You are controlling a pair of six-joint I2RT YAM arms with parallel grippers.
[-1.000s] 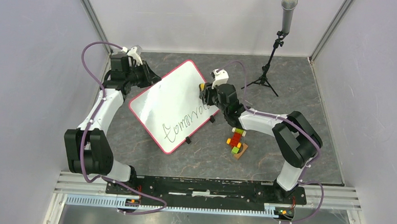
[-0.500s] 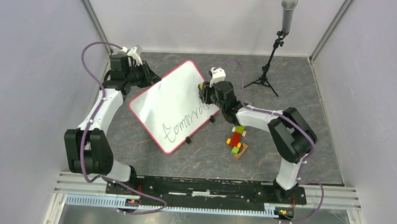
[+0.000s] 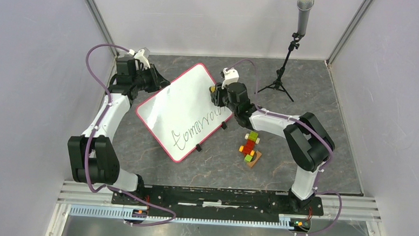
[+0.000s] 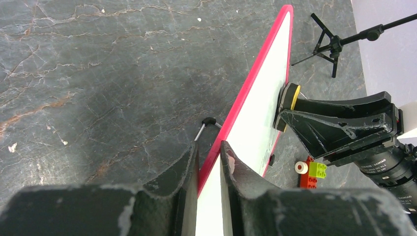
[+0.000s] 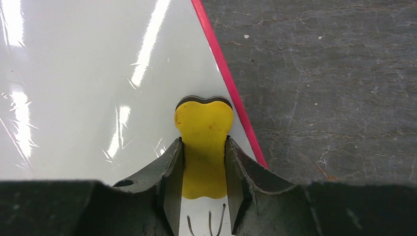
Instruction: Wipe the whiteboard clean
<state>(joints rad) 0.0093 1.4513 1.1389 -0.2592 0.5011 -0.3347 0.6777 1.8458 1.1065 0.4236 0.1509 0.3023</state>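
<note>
The whiteboard (image 3: 183,108) is white with a red-pink rim and lies tilted at the table's middle, with black handwriting (image 3: 196,128) along its near right side. My left gripper (image 3: 158,82) is shut on its far left rim, seen edge-on in the left wrist view (image 4: 209,167). My right gripper (image 3: 215,95) is shut on a yellow eraser (image 5: 204,147) with a black pad, pressed on the board (image 5: 88,88) near its right rim, just past the last strokes of writing (image 5: 209,225). The eraser also shows in the left wrist view (image 4: 287,105).
A small stack of coloured bricks (image 3: 249,148) sits on the table right of the board. A microphone on a black tripod (image 3: 285,73) stands at the back right. Grey walls close in the table on three sides.
My right gripper has slid the eraser a little toward the far end of the board, off the end of the writing. The left gripper and the board have held still.
</note>
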